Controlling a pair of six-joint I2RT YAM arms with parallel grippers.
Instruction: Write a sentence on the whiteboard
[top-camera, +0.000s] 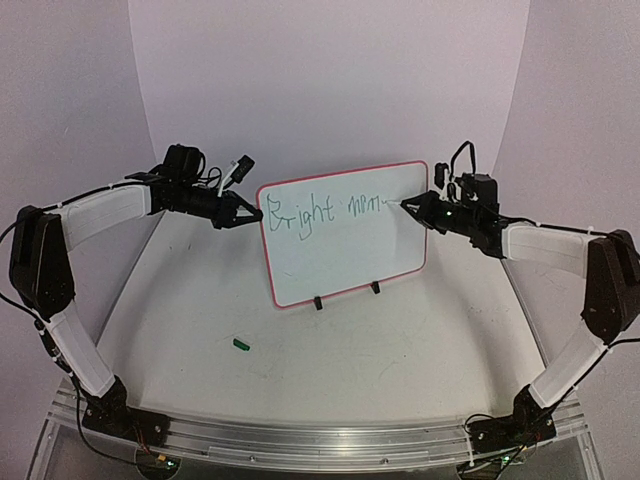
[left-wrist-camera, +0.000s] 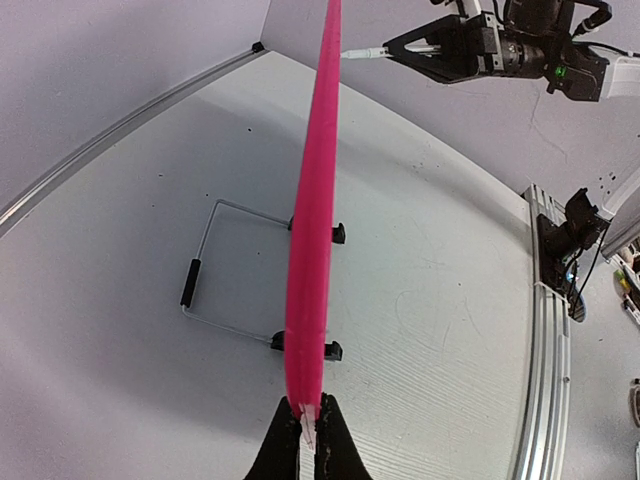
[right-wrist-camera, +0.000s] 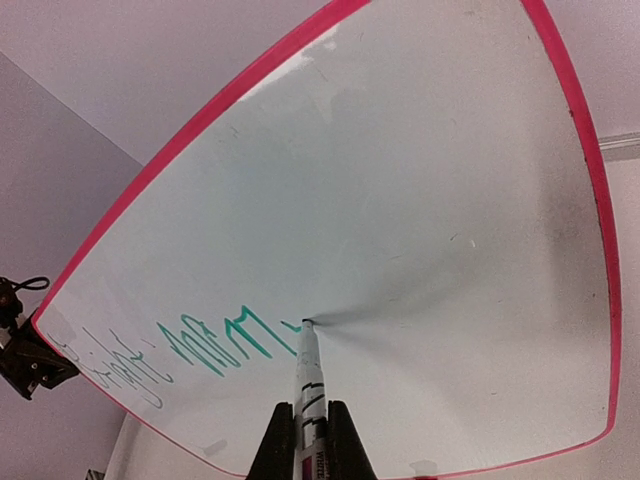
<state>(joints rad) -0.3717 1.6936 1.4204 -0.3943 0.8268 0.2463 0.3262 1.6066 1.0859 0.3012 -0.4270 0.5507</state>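
We see the whiteboard (top-camera: 345, 235) standing upright in the middle of the bench (top-camera: 420, 370), nearer to the far edge than to the near edge. It leans a little backwards and is turned slightly, so that its left side is closer to the near edge. It rests on 2 black clip feet (top-camera: 318, 303) along its lower rim, and from the left wrist view a thin wire stand (left-wrist-camera: 215, 265) lies on the bench behind it.

The left fingers (top-camera: 247, 214) are closed on the left rim of the whiteboard, near its upper corner. In the left wrist view the red-pink rim goes edge-on directly between the 2 fingertips.

The right fingers (top-camera: 415, 205) are narrow and hold a marker (right-wrist-camera: 308, 370). The marker points to the board from the right side, and its tip touches the white surface in the upper part of the board.

On the board there is green writing (top-camera: 325, 212) in 1 line along the upper part. The first word reads like "Bright". A second word is after it, and we cannot read its letters with certainty. The marker tip is at the right end of this second word.

A small green piece (top-camera: 240, 344) lies on the bench toward the near left corner, well apart from the board and from both arms
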